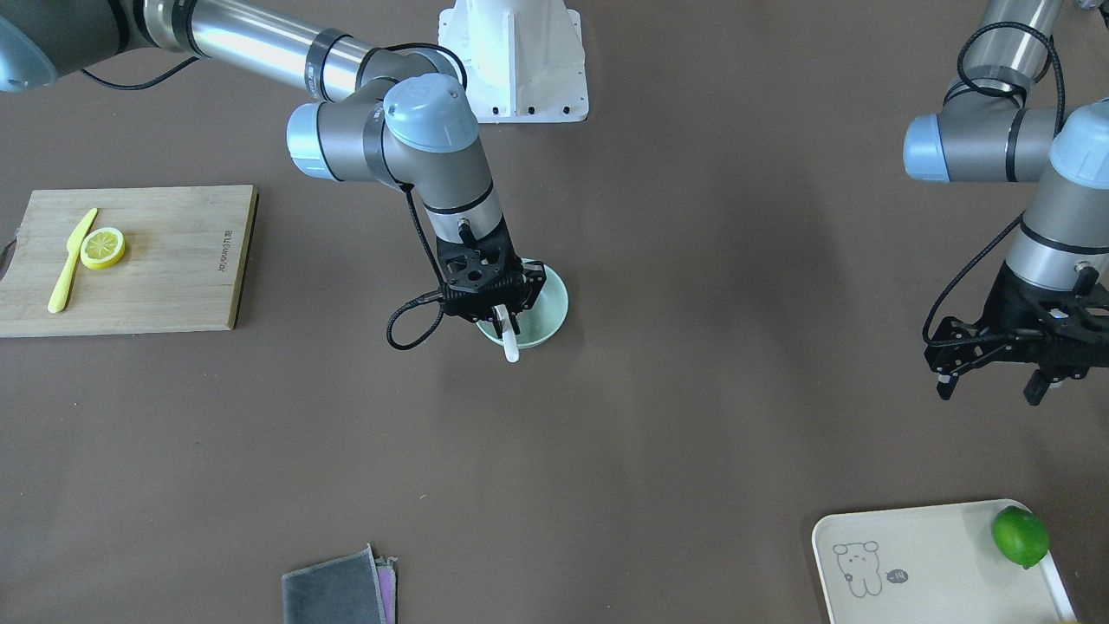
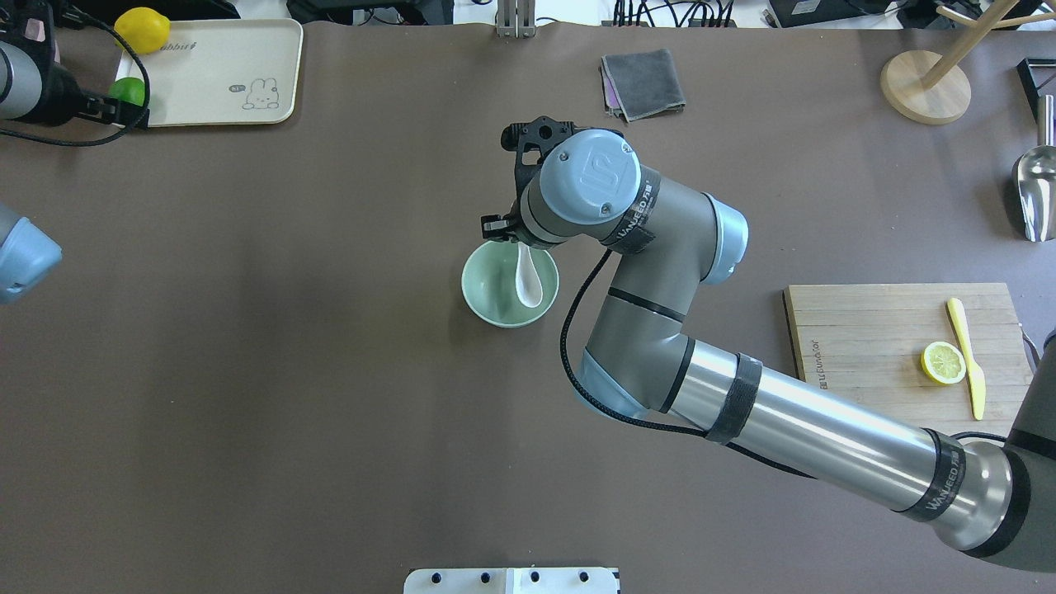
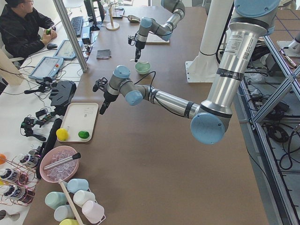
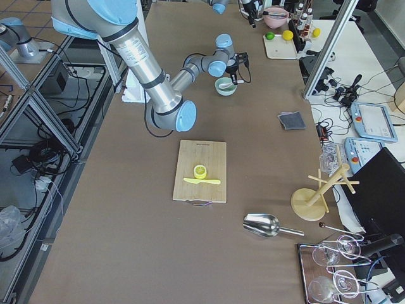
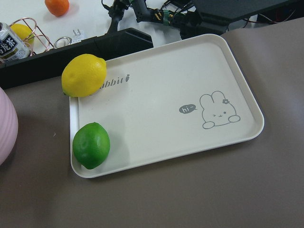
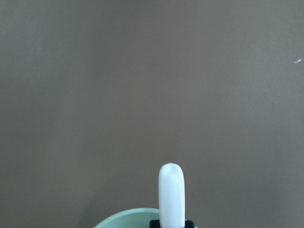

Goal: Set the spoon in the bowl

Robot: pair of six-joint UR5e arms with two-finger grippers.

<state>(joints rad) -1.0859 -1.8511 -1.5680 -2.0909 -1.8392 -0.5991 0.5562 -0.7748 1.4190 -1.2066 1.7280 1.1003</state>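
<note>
The white spoon [image 2: 528, 280] lies tilted with its scoop inside the mint-green bowl [image 2: 493, 293] and its handle sticking out over the rim [image 1: 509, 341]. My right gripper [image 1: 511, 319] stands over the bowl [image 1: 555, 310] and is shut on the spoon's handle. The right wrist view shows the handle end [image 6: 171, 192] over a bit of bowl rim [image 6: 123, 219]. My left gripper [image 1: 989, 387] is open and empty, far from the bowl, hovering near the cream tray [image 1: 927, 563].
A wooden cutting board [image 1: 165, 277] holds a lemon slice [image 1: 103, 248] and a yellow knife [image 1: 71, 260]. The tray carries a lime [image 1: 1021, 536] and a lemon [image 2: 142, 29]. A grey cloth [image 1: 336, 589] lies at the table edge. A metal scoop [image 2: 1038, 186] lies far right.
</note>
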